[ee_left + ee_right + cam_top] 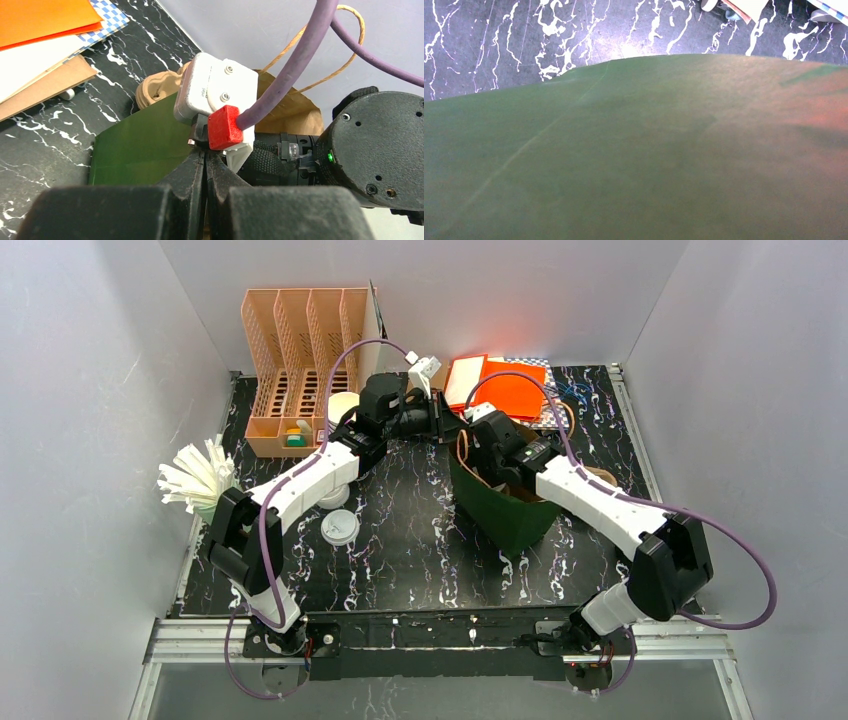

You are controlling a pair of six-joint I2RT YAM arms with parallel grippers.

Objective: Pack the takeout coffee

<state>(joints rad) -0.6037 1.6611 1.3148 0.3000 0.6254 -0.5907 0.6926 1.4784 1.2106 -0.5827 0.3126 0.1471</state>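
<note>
Top cam, bagging: my left claw (203, 156) shut by the bag (510, 515), right claw (487, 452) inside it, grip unclear; next I'd lift straight out.

The one word that can be read is "intel", in small grey letters running sideways on the face of the white camera housing (210, 90) in the left wrist view. That housing sits just above the green bag (140, 150) and touches a red block (226, 127) where the purple cable (295, 60) goes in. The word lies left of the housing's two screw heads. A small green light (330, 156) glows on the black joint casing (375, 140) to the right of the housing. In the top view, any print on the small things in the peach organiser (300, 360), left of the bag, is too small to read.
</note>
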